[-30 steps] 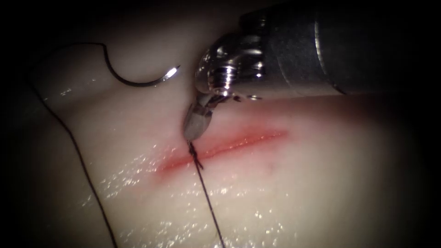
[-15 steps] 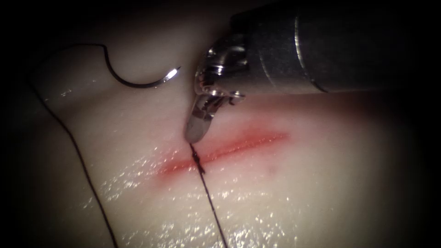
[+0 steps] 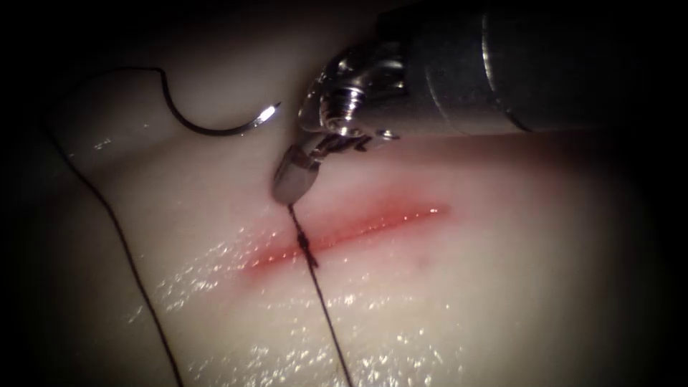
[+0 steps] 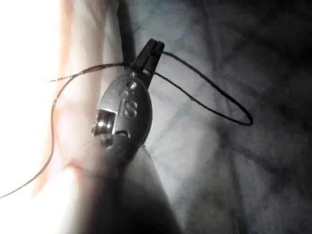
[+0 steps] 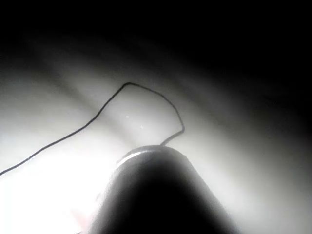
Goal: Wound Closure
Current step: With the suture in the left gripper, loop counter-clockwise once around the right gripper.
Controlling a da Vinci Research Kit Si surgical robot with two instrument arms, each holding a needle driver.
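Needle parked, one knot on the cut

The needle (image 3: 215, 127) lies free on the tissue (image 3: 502, 287), left of the right tool (image 3: 290, 188), held by nobody. That tool's jaws clamp the thread (image 3: 326, 315) above a knot (image 3: 308, 251), apparently the first stitch; the cut (image 3: 373, 223) rightward remains unclosed, with bare tissue around. The left tool (image 4: 152, 48) also grips thread.

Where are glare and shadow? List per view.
Endoscope view: dark rim, glints on wet tissue; needle lies free left of cut; right tool holds thread. Left wrist view: glare on tissue; left tool holds thread. Right wrist view: shaft in shadow.
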